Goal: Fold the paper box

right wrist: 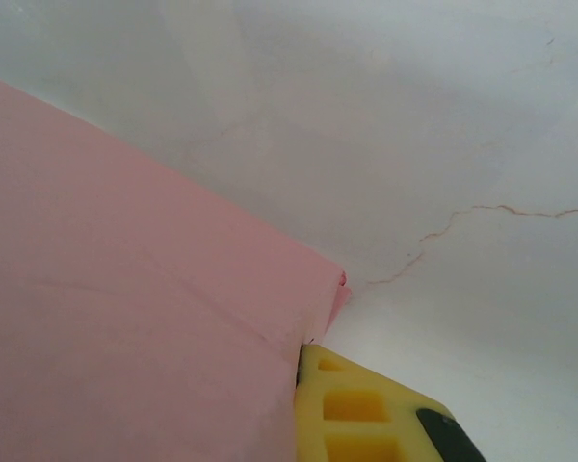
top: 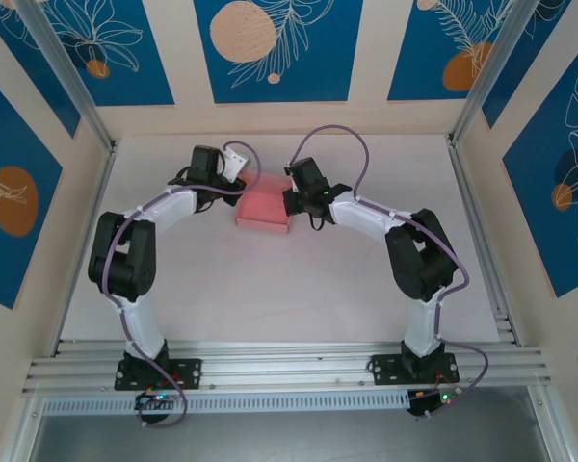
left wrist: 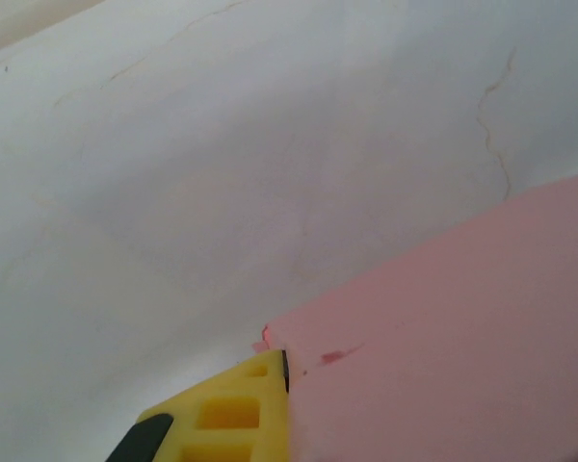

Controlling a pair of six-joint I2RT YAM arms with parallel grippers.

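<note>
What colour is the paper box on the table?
The paper box is plain pink, clearest in the top external view.

Found the paper box [top: 263, 208] lying on the worktop [top: 270, 289], behind its centre and about midway across. Saw the left claw [top: 239, 186] against the box's left end and the right claw [top: 291, 199] against its right end, both touching it. In the left wrist view, placed the box right of a finger [left wrist: 233, 416]; in the right wrist view, left of a finger [right wrist: 352, 414].
</note>
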